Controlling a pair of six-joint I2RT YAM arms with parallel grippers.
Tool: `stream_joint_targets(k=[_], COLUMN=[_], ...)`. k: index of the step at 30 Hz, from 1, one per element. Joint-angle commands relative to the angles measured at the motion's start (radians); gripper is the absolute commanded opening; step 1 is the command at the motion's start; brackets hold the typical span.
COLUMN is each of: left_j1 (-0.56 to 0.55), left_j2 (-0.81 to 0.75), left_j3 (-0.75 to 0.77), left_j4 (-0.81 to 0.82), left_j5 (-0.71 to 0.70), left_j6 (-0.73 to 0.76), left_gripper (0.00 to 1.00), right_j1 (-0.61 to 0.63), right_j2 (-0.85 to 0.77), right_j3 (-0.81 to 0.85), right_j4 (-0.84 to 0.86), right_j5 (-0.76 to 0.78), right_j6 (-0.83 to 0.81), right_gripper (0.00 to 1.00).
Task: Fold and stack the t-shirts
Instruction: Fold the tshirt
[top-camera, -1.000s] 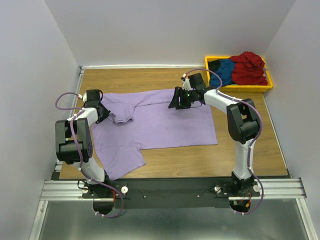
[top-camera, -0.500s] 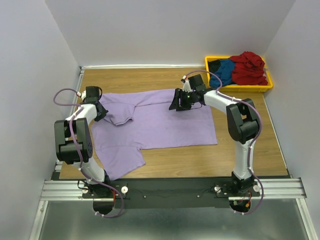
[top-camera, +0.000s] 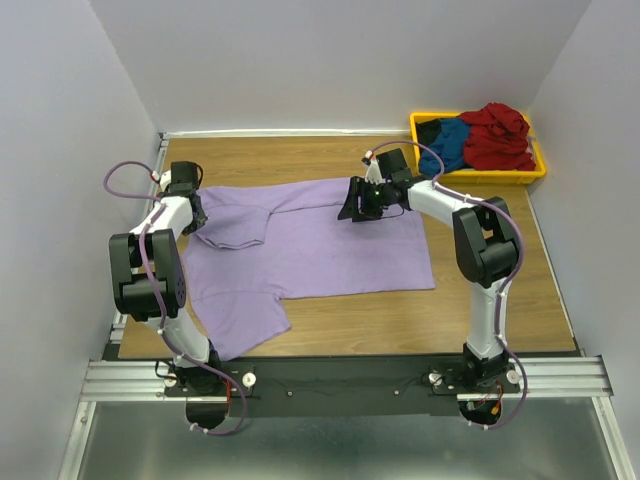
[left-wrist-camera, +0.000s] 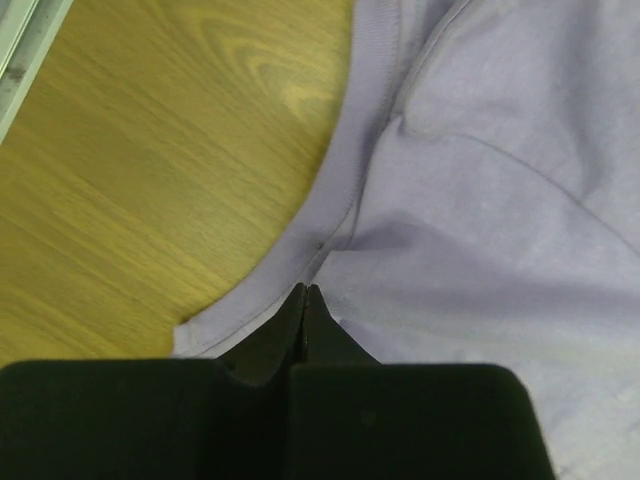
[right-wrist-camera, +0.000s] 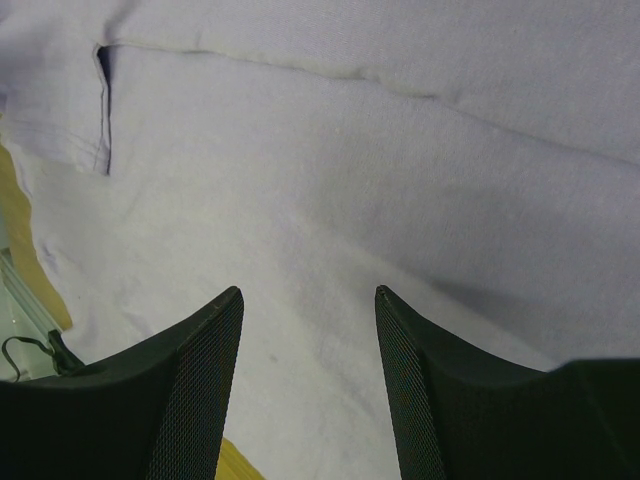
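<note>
A large lavender t-shirt lies spread on the wooden table, with one sleeve hanging toward the near left. My left gripper is at its far left edge. In the left wrist view the jaws are closed together on the shirt's hemmed edge. My right gripper hovers low over the shirt's far edge. Its jaws stand open in the right wrist view, with only lavender cloth below them. Dark red, blue and black shirts lie bunched in the bin.
A yellow plastic bin stands at the table's far right corner. Bare wood shows to the right of and in front of the lavender shirt. Grey walls close in the table on the left, back and right.
My left gripper has moved toward the far left, drawing the folded-over flap of the lavender shirt with it. The right arm has barely moved.
</note>
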Motion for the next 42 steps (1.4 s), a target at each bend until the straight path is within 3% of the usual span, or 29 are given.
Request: stream_joint_targets(k=[1, 3, 5, 11, 19, 36, 40, 42], left_j1=[0.005, 0.005, 0.005, 0.005, 0.003, 0.003, 0.0, 0.0], left_j2=[0.006, -0.005, -0.029, -0.144, -0.227, -0.16, -0.146, -0.144], left_j3=[0.001, -0.013, -0.03, -0.191, -0.343, -0.334, -0.335, -0.331], left_j4=[-0.029, -0.019, -0.009, 0.083, 0.237, 0.287, 0.28, 0.269], left_j5=[-0.079, -0.072, -0.056, 0.139, 0.207, 0.214, 0.218, 0.219], left_j6=[0.031, 0.027, 0.008, -0.08, -0.172, -0.166, -0.164, -0.163], left_gripper=[0.05, 0.12, 0.27, 0.37, 0.37, 0.33, 0.29, 0.21], right_j1=[0.002, 0.002, 0.0, 0.002, 0.002, 0.002, 0.002, 0.002], right_j2=[0.012, 0.009, 0.006, -0.003, -0.013, -0.029, -0.029, -0.029], right_j3=[0.018, 0.006, -0.003, -0.022, -0.038, -0.075, -0.078, -0.08], right_j4=[0.004, 0.004, 0.004, 0.004, 0.004, 0.004, 0.004, 0.004], right_j5=[-0.017, -0.014, -0.014, -0.013, -0.014, -0.002, -0.001, -0.001], right_j6=[0.005, 0.006, 0.005, 0.006, 0.002, -0.008, -0.011, -0.011], right_gripper=[0.63, 0.63, 0.63, 0.63, 0.63, 0.63, 0.63, 0.63])
